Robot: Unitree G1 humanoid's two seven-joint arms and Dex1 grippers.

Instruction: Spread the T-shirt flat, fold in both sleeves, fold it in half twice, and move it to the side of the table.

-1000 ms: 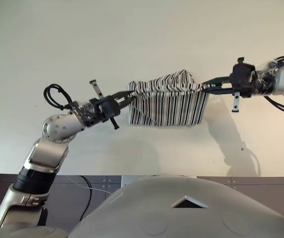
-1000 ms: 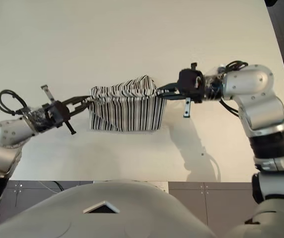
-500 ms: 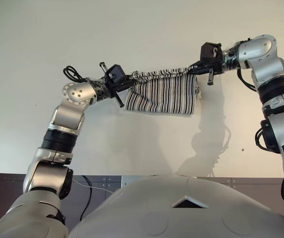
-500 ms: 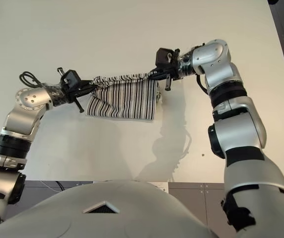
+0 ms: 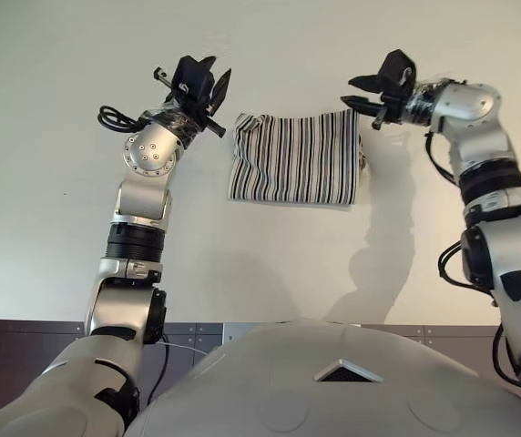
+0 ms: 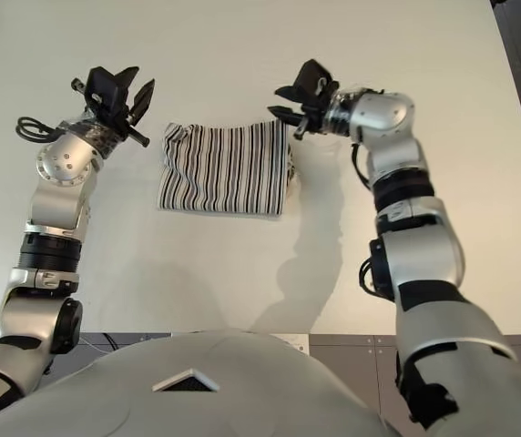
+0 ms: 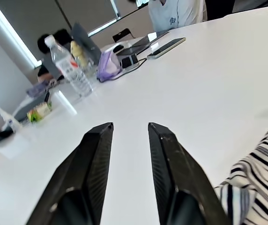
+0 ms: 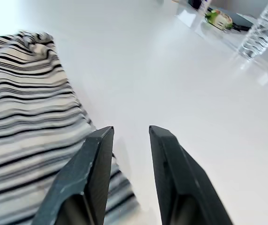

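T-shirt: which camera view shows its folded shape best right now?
The left eye view: the whole folded T-shirt lies flat on the table, all edges visible. The right eye view shows the same. Each wrist view catches one striped edge.

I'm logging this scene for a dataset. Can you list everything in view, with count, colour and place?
T-shirt: one, black-and-white striped, folded into a rough rectangle, lying on the table between the two hands.
table: one, white, under everything.
water bottle: one, clear, on the far part of the table.
phone: one, dark, flat on the far part of the table.
pouch: one, purple, between bottle and phone.
left hand: one, black, open, by the shirt's far left corner, not touching it.
right hand: one, black, open, by the shirt's far right corner.
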